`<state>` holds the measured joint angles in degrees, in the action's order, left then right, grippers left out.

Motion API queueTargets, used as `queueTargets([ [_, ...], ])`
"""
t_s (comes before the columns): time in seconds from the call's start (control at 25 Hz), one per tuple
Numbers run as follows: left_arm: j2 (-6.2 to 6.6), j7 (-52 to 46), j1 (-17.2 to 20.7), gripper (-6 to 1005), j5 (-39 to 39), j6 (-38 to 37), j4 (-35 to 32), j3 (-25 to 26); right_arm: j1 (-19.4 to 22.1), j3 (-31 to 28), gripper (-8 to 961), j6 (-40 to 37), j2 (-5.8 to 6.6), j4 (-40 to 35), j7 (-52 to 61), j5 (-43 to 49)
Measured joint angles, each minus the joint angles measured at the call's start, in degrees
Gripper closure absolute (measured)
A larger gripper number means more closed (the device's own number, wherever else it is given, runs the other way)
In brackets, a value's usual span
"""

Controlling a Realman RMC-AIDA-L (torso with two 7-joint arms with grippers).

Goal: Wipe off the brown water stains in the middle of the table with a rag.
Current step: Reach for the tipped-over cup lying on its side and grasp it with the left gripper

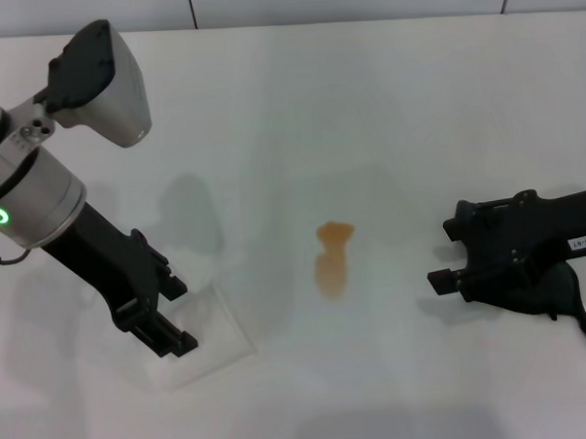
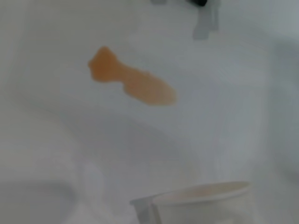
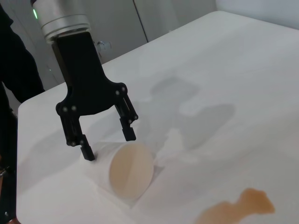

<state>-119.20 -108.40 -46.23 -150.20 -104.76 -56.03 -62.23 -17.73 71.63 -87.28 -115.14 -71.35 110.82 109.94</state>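
The brown water stains (image 1: 333, 260) lie intact in the middle of the surface (image 1: 366, 100), an elongated orange-brown blotch with clean edges and no smearing. Wiping is judged not yet begun.

The right gripper (image 1: 445, 254) sits low on the right side of the surface, well apart from the stain, with its jaws pointing toward it. The rag (image 1: 569, 295) lies under and behind that gripper, a dark cloth with a thin tail at the near right. The jaws appear spread, and they pinch no part of the cloth.

The left gripper (image 3: 106, 142) stands on the left side, its jaws open, straddling a white paper cup (image 3: 130, 172) that lies on its side, without closing on it.

Remaining work, as judged: secure the rag, carry it to the stain, press and wipe until the blotch is gone.
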Motion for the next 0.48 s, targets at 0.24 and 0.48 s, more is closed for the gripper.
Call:
queueTargets([
  [0.24,-0.13,-0.06,-0.08,299,0.43,0.69,1.06,0.00,-0.03,0.14,128,0.00,0.00,0.00,0.00,0.00],
  [0.48,-0.15,0.22,-0.25,301,1.24,1.44,2.39,-0.01,-0.12,0.24,128,0.00,0.00,-0.01,0.00,0.00],
])
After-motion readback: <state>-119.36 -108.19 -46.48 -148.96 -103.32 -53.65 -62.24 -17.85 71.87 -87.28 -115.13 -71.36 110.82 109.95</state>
